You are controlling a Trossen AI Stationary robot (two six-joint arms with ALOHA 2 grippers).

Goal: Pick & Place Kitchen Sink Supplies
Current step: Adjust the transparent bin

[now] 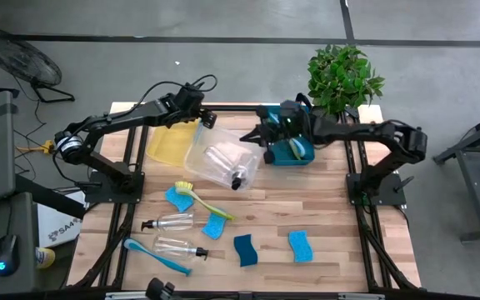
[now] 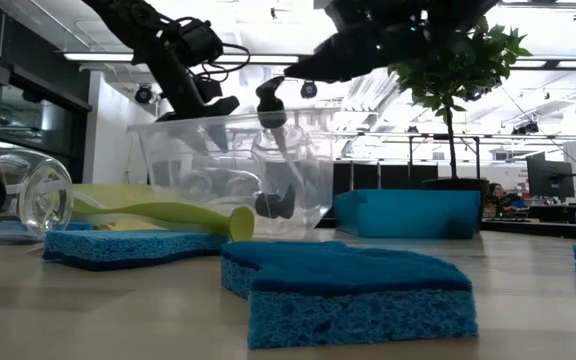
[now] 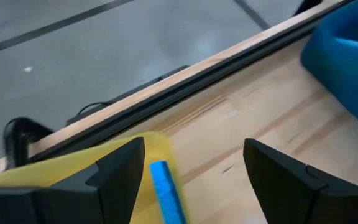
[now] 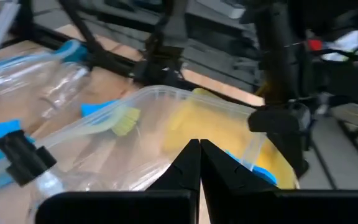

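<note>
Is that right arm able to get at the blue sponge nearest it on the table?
Probably yes. The blue sponge lies flat in the open with bare wood around it. The right hand is shut and up over the clear bin, so it would need to swing back and open first.

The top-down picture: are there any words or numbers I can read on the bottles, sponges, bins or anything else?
None can be read.
White box on the floor left of the wooden table: dark print, too small to read.
Clear plastic bottles with black tops: no label shows.
Blue rectangular sponges: plain.
Yellow plastic bin, clear plastic bin and teal plastic bin: no writing shows.
</note>
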